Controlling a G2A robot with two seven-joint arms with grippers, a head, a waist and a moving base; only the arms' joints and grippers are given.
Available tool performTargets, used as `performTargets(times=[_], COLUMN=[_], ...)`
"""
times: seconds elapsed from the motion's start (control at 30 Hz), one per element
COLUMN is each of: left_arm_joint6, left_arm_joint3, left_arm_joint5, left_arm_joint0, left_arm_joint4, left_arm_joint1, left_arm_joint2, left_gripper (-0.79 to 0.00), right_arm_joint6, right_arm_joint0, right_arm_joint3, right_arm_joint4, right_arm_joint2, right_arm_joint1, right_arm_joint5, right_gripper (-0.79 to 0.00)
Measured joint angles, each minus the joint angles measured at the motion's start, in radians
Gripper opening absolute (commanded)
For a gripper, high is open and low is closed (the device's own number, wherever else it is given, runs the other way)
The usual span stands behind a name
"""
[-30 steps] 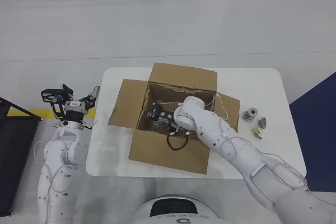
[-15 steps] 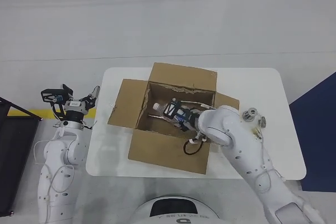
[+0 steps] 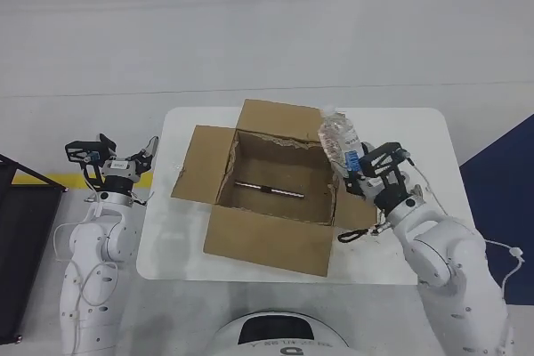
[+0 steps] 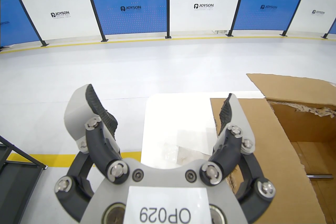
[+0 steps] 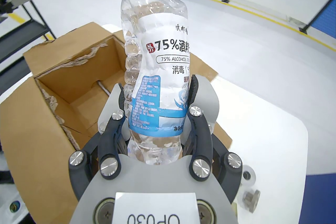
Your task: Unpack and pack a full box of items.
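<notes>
An open cardboard box [image 3: 249, 236] stands in the middle of the white table [image 3: 182, 258]. My right gripper [image 3: 360, 165] is shut on a clear bottle [image 3: 338, 138] with a white and blue label, held up over the box's right flap. From the right wrist, the bottle [image 5: 157, 51] stands upright between the fingers [image 5: 195, 93], and the box [image 5: 31, 93] lies below. A thin metal rod [image 3: 267, 188] lies on the box's floor. My left gripper [image 3: 125, 153] hangs open and empty off the table's left edge, beside the box's left flap [image 4: 262, 130].
Three small metal parts [image 5: 248, 175] lie on the table right of the box. A black rack [image 3: 0, 231] stands on the floor at the left. Bare table surrounds the box at the front left and back right.
My right arm has lifted the bottle out of the box and carried it to the right, above the right flap. The left arm has not moved.
</notes>
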Motion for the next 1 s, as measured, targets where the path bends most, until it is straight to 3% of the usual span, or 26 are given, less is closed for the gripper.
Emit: performTargets(times=[0.17,0.27,0.53,0.63,1.0], left_arm_joint6=[0.0,0.0,0.0,0.0,0.0], left_arm_joint3=[0.0,0.0,0.0,0.0,0.0], left_arm_joint5=[0.0,0.0,0.0,0.0,0.0], left_arm_joint0=[0.0,0.0,0.0,0.0,0.0], left_arm_joint4=[0.0,0.0,0.0,0.0,0.0], left_arm_joint1=[0.0,0.0,0.0,0.0,0.0], left_arm_joint2=[0.0,0.0,0.0,0.0,0.0], left_gripper=[0.0,0.0,0.0,0.0,0.0], right_arm_joint6=[-0.143,-0.163,-0.161,-0.161,-0.115], right_arm_joint0=[-0.176,-0.225,-0.222,-0.208,-0.23], right_arm_joint3=[0.075,0.105,0.103,0.125,0.408], right_arm_joint4=[0.141,0.182,0.179,0.143,0.304], right_arm_joint2=[0.193,0.247,0.245,0.228,0.41], right_arm_joint1=[-0.004,-0.008,-0.007,-0.01,-0.006], right_arm_joint5=[0.061,0.13,0.12,0.161,0.175], right_gripper=[-0.785,-0.785,-0.785,-0.785,-0.785])
